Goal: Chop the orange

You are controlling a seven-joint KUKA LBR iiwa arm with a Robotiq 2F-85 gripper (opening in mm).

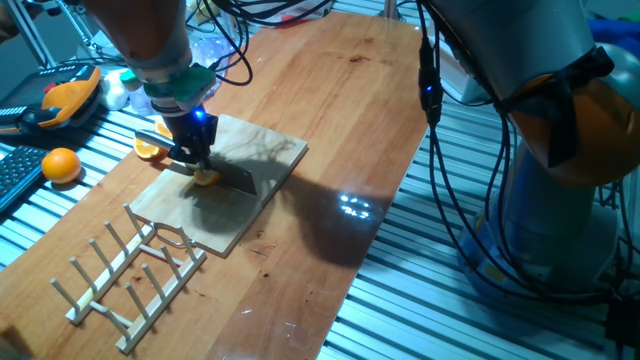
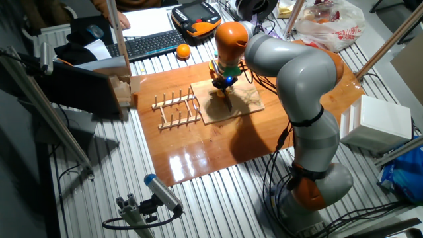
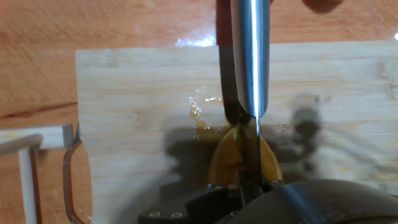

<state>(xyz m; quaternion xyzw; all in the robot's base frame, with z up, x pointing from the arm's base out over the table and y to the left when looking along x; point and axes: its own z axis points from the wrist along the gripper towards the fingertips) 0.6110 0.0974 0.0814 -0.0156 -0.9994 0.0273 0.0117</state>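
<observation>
one fixed view: gripper (image 1: pixel 193 152) clamped on knife (image 1: pixel 228 177), blade down on the orange (image 1: pixel 206 178) on cutting board (image 1: pixel 222 186), the other fixed view: arm over board on bench (image 2: pixel 264 135), dish rack (image 2: pixel 175 109) beside, hand view: blade edge splitting the orange (image 3: pixel 239 155) mid-board

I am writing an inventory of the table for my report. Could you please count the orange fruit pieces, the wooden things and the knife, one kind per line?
Whole orange: 1
Orange wedge pair at the board's edge: 1
Orange wedge under the knife: 1
Knife in the claw: 1
Cutting board: 1
Wooden rack: 1
Total: 6
</observation>
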